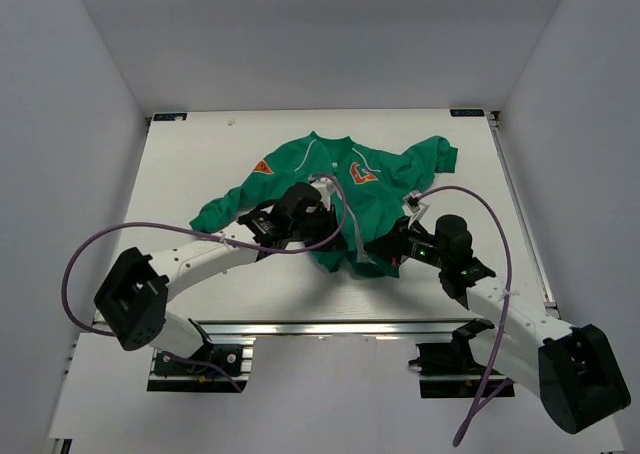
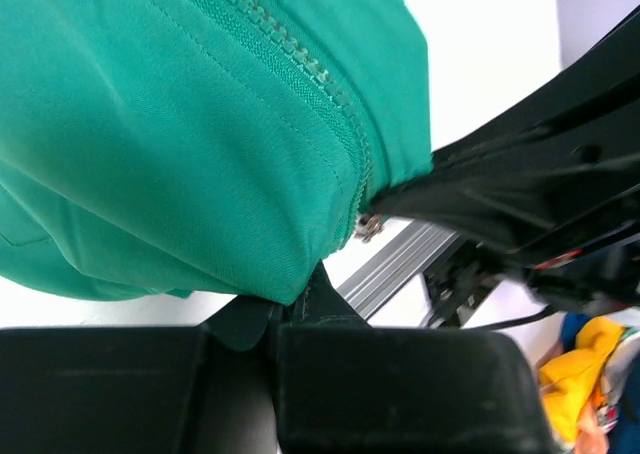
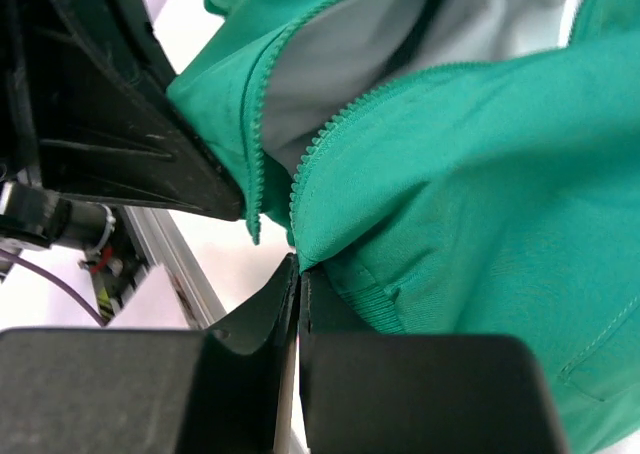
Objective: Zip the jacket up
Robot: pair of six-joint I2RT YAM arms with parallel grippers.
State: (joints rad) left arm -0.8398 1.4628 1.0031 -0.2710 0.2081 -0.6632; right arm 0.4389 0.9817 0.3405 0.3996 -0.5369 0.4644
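Green cloth fills the middle of the white table (image 1: 200, 154) in the top view. The jacket (image 1: 350, 189) lies with its collar at the far side and its hem towards the arm bases. Its zip therefore runs lengthwise, away from the robot. Both grippers meet at the zip's near end, the left gripper (image 1: 330, 232) just left of it and the right gripper (image 1: 378, 257) just right of it. Neither arm is clearly the nearer.

The left wrist view shows the left gripper's fingers pressed nearly together, with a fold of the hem nipped between them just beside the zip. A row of zip teeth (image 2: 300, 64) slants down from above the fingers. It ends at a small metal piece (image 2: 370, 227), probably the slider or the end pin, though I cannot tell which. That piece sits just right of the pinch, against the black body of the other gripper.

In the right wrist view the right gripper's fingers are fully closed and appear to pinch the hem's edge just beneath the zip's foot. The two rows of teeth spread apart above them, with pale lining (image 3: 330, 84) showing between, so the zip is not yet closed. I judge the next move needs the two feet mated, then a pull along the zip towards the collar.
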